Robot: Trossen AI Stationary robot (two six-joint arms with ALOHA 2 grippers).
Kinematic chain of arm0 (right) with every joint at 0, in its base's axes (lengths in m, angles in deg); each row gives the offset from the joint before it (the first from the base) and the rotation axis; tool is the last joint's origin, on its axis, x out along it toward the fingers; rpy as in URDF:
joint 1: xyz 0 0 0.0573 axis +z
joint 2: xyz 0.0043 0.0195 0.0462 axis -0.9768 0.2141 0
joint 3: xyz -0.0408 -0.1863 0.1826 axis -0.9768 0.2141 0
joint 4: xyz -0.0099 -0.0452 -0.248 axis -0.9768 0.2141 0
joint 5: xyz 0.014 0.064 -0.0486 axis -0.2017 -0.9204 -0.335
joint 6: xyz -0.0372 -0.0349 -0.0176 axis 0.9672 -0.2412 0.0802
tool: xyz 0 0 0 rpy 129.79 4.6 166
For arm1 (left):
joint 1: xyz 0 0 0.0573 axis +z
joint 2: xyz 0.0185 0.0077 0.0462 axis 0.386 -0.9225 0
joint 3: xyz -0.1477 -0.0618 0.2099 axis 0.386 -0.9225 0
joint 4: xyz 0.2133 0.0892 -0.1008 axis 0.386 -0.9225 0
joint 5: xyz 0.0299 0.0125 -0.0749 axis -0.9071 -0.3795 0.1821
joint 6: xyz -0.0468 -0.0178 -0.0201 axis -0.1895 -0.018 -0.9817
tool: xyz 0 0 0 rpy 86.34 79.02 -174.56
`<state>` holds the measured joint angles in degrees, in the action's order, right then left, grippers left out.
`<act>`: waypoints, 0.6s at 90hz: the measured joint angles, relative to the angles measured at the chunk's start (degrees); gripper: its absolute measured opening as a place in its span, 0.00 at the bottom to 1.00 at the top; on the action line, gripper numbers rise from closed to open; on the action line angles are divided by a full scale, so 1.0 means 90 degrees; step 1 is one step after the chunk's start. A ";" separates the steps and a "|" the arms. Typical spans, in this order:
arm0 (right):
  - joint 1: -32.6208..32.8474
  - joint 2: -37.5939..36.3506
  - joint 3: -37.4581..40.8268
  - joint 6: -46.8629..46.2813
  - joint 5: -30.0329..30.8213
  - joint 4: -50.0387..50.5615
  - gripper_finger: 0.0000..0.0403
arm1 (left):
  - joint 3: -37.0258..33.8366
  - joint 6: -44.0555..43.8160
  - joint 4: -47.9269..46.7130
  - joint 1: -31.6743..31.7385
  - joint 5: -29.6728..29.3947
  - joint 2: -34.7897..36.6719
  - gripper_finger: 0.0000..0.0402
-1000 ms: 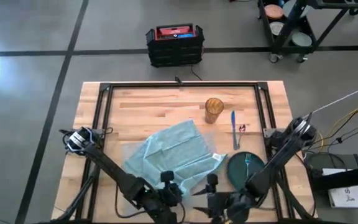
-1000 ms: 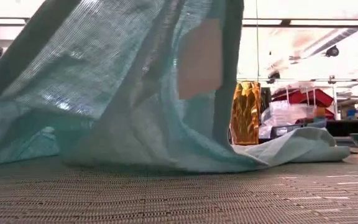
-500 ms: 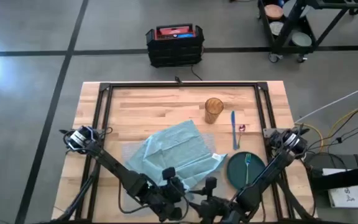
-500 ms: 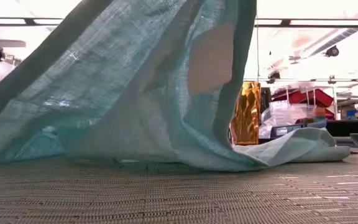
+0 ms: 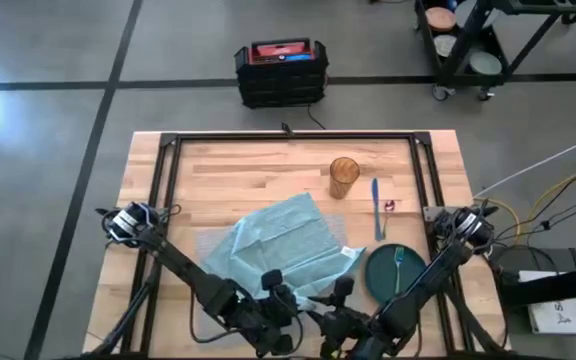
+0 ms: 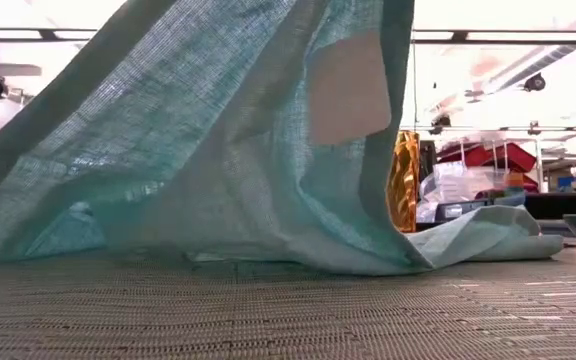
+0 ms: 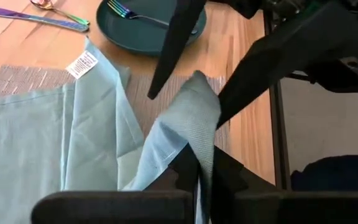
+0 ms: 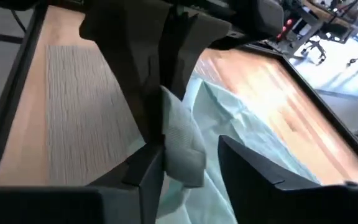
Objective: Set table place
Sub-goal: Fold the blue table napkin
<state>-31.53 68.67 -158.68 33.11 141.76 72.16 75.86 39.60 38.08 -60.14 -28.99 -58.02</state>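
A light teal napkin point(image 5: 278, 245) lies crumpled on the grey woven place point(image 5: 208, 242), which rests flat on the table point(image 5: 248, 165). Near the table's near edge, my left gripper point(image 5: 283, 292) is shut on a raised part of the napkin. My right gripper point(image 5: 330, 300) stands open just to its right. Its two fingers are on either side of the raised peak point(image 7: 197, 93). In the low view the lifted cloth point(image 6: 218, 150) hangs like a curtain, with its lower part on the place point(image 6: 288, 320). My left gripper pinches a raised fold of the napkin at its near end point(image 7: 201, 146) between its two fingers, coming in from the left side. The fold stands up from the fingers; the rest of the cloth lies slack on the place. My right gripper's fingers point(image 8: 151, 171) flank the bunched cloth point(image 8: 179, 146). The cloth lies close against one finger; whether it touches, I cannot tell.
A dark green plate point(image 5: 393, 272) with a fork point(image 5: 399, 262) sits right of the place. Farther back are a knife point(image 5: 376, 208), a spoon point(image 5: 389, 206) and an amber glass point(image 5: 344, 177). Black frame rails run along the table's sides.
My right gripper has gone toward the table's left, closing in on my left gripper and the raised cloth. The lifted part of the napkin has spread toward the right and now covers more of the amber glass in the low view; its lower part stays on the place.
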 joint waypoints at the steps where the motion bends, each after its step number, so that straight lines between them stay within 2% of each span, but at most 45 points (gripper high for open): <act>1: 0.0000 0.0000 0.0000 0.0006 -0.0003 0.0001 0.23 | 0.0000 0.0005 0.0003 0.0000 0.0000 0.0000 0.00; 11: 0.0000 0.0000 0.0000 0.0025 -0.0153 0.0002 0.07 | 0.0000 0.0154 0.0008 0.0004 0.0003 0.0000 0.00; 16: 0.0000 0.0000 0.0000 0.0041 -0.0256 0.0002 0.02 | 0.0000 0.0263 0.0013 0.0005 0.0043 0.0000 0.00; 34: 0.0018 -0.0033 0.0000 0.0024 -0.0539 0.0004 0.01 | 0.0000 0.1022 0.0014 0.0017 0.0079 0.0045 0.02; 43: 0.0057 -0.0084 -0.0002 -0.0085 -0.0664 0.0019 0.00 | 0.0000 0.1241 -0.0035 0.0037 0.0120 0.0204 0.11; 54: 0.0144 -0.0115 -0.0005 -0.0095 -0.0699 0.0061 0.00 | 0.0005 0.1710 -0.0725 0.0039 0.0625 0.0480 0.25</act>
<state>-30.23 67.64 -158.72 32.25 135.47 72.71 75.91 55.00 31.56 -59.78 -23.37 -53.70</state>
